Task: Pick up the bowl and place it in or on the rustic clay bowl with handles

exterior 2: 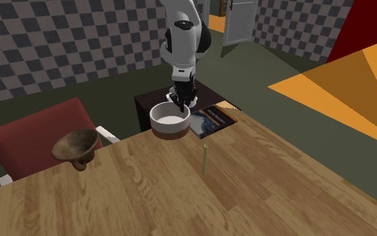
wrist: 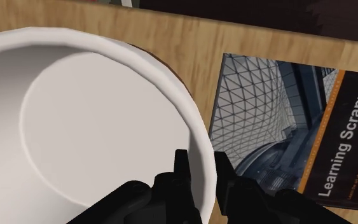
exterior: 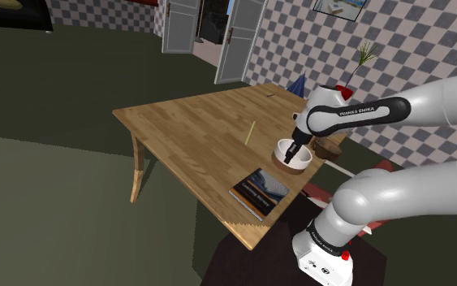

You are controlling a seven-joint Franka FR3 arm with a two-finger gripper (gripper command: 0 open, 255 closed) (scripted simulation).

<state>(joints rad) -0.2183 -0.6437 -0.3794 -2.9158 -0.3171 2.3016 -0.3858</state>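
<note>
As the all-black two-finger gripper (wrist: 201, 164) sat clamped narrowly across its rim, one finger inside, one outside, the round white brown-based bowl (wrist: 95, 127) directly beneath looked rigid, smooth, probably slippery and chippable, so that thin wall seemed the sensible hold.

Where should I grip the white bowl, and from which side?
Its rim wall on the book side, from above: the white bowl sits upright and open, too wide to span. The fingers clasp it there, one inside, one outside.
</note>
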